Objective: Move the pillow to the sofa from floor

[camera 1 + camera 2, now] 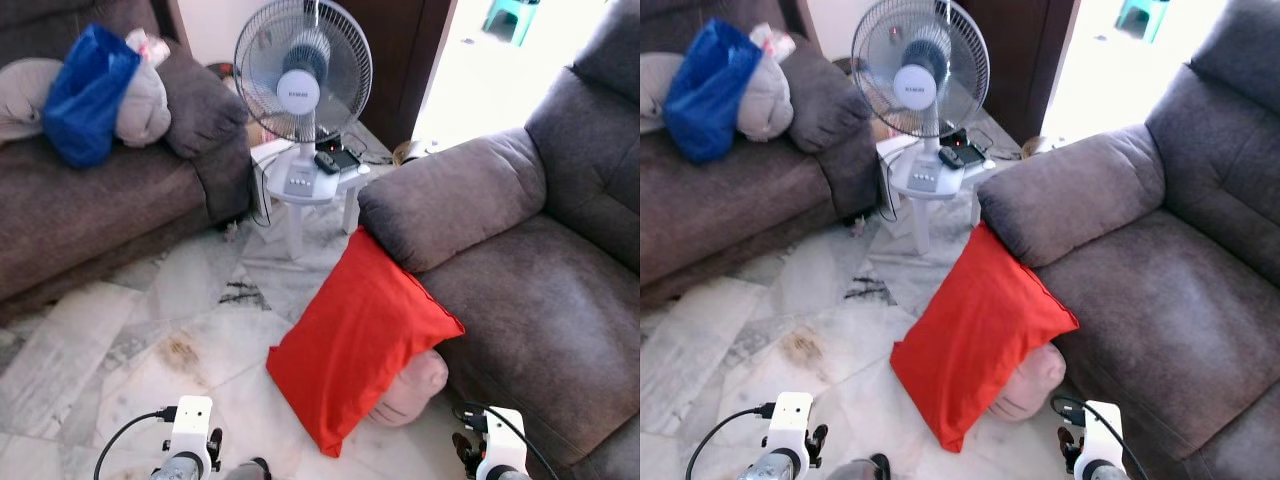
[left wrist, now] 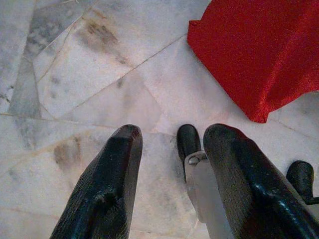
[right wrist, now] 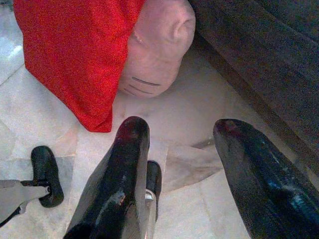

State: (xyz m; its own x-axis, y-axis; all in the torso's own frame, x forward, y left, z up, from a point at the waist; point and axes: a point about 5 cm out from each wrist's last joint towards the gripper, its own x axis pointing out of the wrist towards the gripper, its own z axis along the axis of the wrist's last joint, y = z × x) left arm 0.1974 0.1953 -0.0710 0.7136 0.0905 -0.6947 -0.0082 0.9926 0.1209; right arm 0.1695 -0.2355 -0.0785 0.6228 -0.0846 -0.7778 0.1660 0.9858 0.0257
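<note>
We see the red pillow on the floor, leaning against the sofa — left gripper and right gripper both spread wide, empty, above the tiles.

daylight, bright | doorway overexposed | views sharp | shadows soft
</note>
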